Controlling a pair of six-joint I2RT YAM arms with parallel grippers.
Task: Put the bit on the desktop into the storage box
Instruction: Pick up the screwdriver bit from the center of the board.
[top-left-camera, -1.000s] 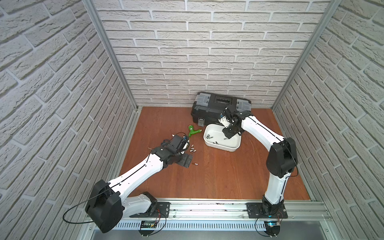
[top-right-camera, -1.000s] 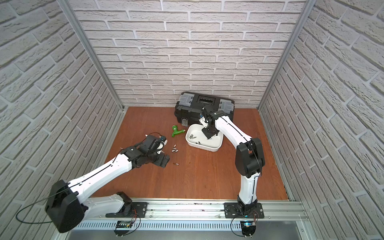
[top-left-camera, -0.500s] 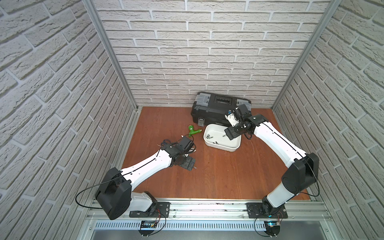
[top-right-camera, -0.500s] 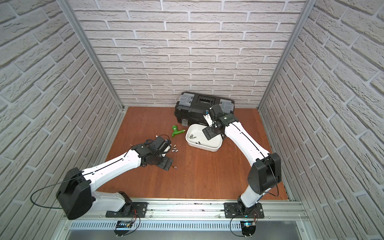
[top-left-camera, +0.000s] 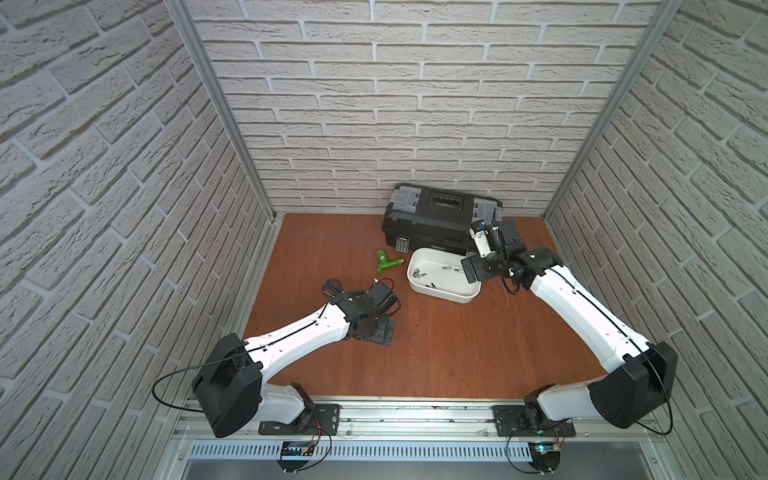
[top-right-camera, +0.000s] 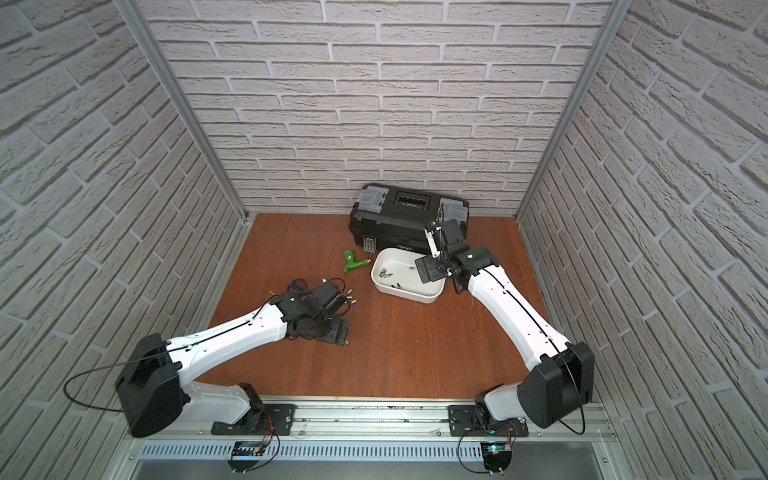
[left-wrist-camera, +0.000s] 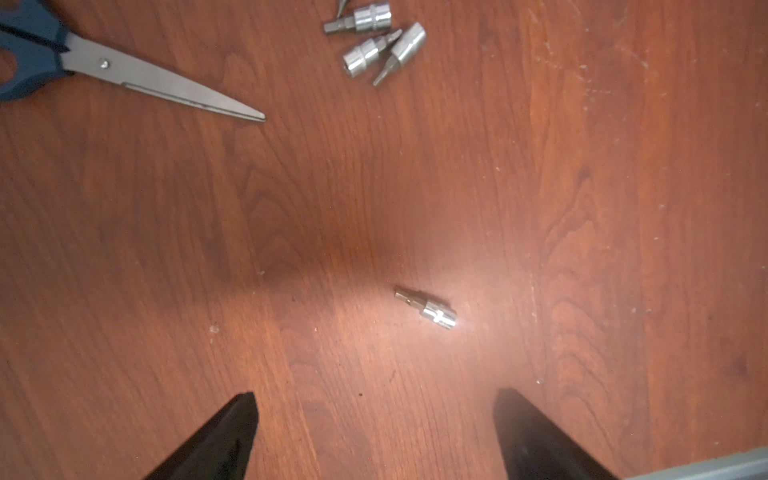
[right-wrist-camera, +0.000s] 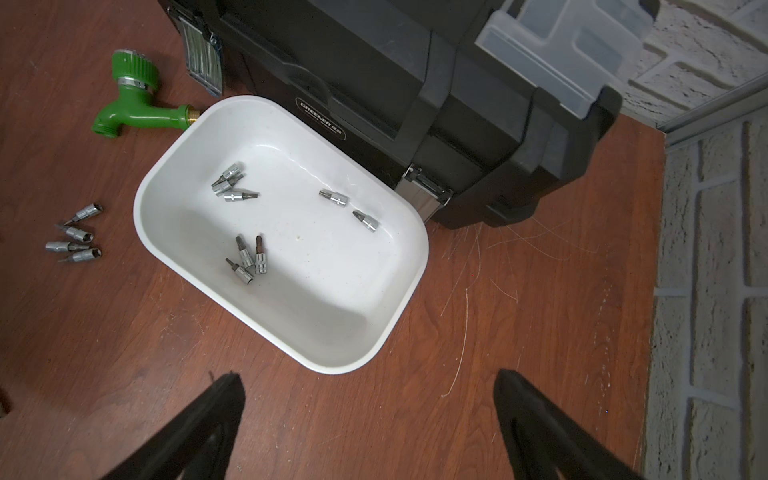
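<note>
Right fingers (right-wrist-camera: 540, 428) are pulling back from over the storage box (right-wrist-camera: 332, 299), spread wide and empty. Left fingers (left-wrist-camera: 224, 436), also spread and empty, are coming down over one bit (left-wrist-camera: 428, 309) lying on the bench (left-wrist-camera: 415, 187), left of the box and nearer. It is looking small, hard and slippery, so pinching its fat round end seems best, and other bits (right-wrist-camera: 249, 257) are already lying in the box.

A lab test cell: brick-pattern panels (top-left-camera: 415, 104) in aluminium framing (top-left-camera: 222, 112) around a wood-grain desktop (top-left-camera: 436, 353), robot arms (top-left-camera: 299, 336) on a rail (top-left-camera: 415, 415).
</note>
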